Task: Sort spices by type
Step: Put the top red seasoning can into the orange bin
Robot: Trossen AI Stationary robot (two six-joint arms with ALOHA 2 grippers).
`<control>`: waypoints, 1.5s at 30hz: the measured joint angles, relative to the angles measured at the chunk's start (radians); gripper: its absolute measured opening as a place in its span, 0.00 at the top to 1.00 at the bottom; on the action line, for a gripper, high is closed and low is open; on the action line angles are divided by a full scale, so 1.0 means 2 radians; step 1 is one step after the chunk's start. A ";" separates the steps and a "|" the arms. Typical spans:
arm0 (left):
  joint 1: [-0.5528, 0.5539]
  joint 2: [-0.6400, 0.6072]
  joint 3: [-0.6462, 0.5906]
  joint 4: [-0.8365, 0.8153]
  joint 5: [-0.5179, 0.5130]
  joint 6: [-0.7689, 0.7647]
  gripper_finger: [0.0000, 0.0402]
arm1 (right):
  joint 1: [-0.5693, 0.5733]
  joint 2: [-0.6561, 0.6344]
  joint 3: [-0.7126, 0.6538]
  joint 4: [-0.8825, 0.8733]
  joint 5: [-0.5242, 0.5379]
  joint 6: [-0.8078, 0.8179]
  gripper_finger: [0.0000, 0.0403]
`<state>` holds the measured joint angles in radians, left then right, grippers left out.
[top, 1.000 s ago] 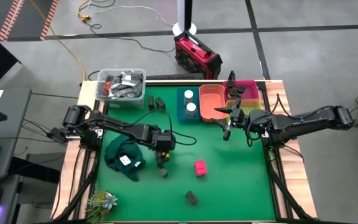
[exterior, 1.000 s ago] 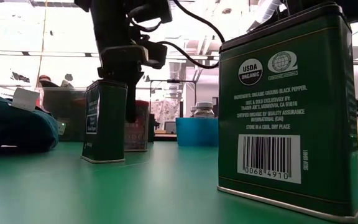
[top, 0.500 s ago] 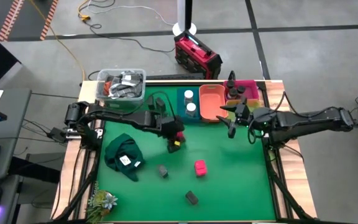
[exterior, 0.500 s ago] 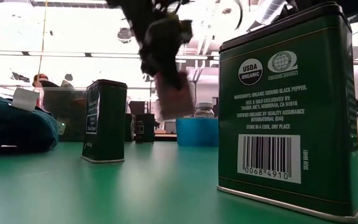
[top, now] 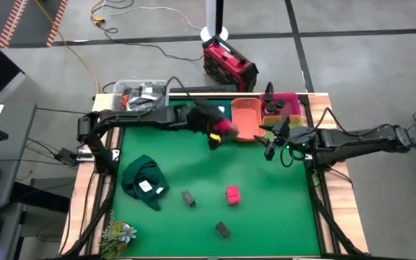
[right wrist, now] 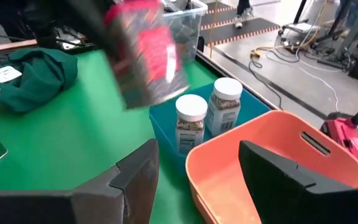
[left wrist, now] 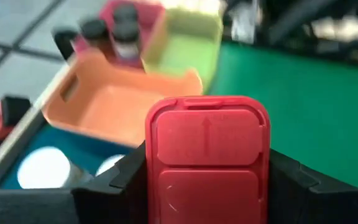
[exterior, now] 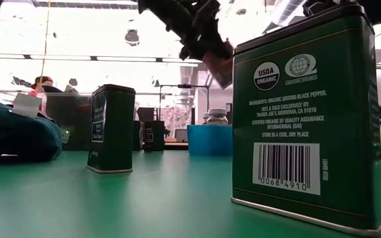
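Observation:
My left gripper (top: 221,134) is shut on a red-pink spice box (left wrist: 207,155), in the air just near of the blue bin (left wrist: 17,171) and orange bin (top: 248,119). My right gripper (top: 269,146) is open and empty, right of the orange bin's near edge. Two white-capped jars (right wrist: 191,121) stand in the blue bin. Dark round jars (top: 273,107) stand in the pink bin (top: 289,99). Another red-pink box (top: 232,194) and two dark tins (top: 188,197) (top: 223,230) rest on the green mat. My left gripper pinches the red-pink box between its two fingers (left wrist: 126,177), one on each of two opposite sides (left wrist: 151,162). The box's lid end with the arrow faces the wrist camera. The box is lifted clear of the table and shows tilted in the low view (exterior: 218,61).
A yellow-green bin (top: 286,124) sits near of the pink one. A dark green cloth with a white label (top: 143,180) lies at the left. A clear tub of clutter (top: 139,96) stands at the far left. Open mat lies between the bins and the loose tins.
My left gripper has lifted the red-pink box from the mat beside the cloth and carried it up and toward the far right, to the blue and orange bins. The tin that stood next to the box stays on the mat.

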<state>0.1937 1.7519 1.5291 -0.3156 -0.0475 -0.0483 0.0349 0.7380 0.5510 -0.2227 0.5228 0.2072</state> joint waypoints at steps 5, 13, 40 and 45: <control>0.036 0.000 0.000 0.060 0.011 0.007 0.47 | 0.000 0.000 0.000 -0.001 0.000 0.010 0.38; 0.065 0.028 0.000 0.134 0.040 -0.015 0.47 | -0.017 0.000 0.000 0.000 0.000 0.011 0.38; 0.070 0.325 0.382 -0.131 0.100 0.061 0.47 | -0.002 -0.036 0.001 -0.051 -0.001 0.020 0.38; 0.072 0.327 0.383 -0.164 0.096 0.088 0.47 | 0.006 -0.036 0.001 -0.048 -0.001 0.020 0.38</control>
<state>0.3368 2.4065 2.2948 -0.6427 0.1448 0.1273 0.0471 0.6655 0.5526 -0.3184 0.5202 0.2466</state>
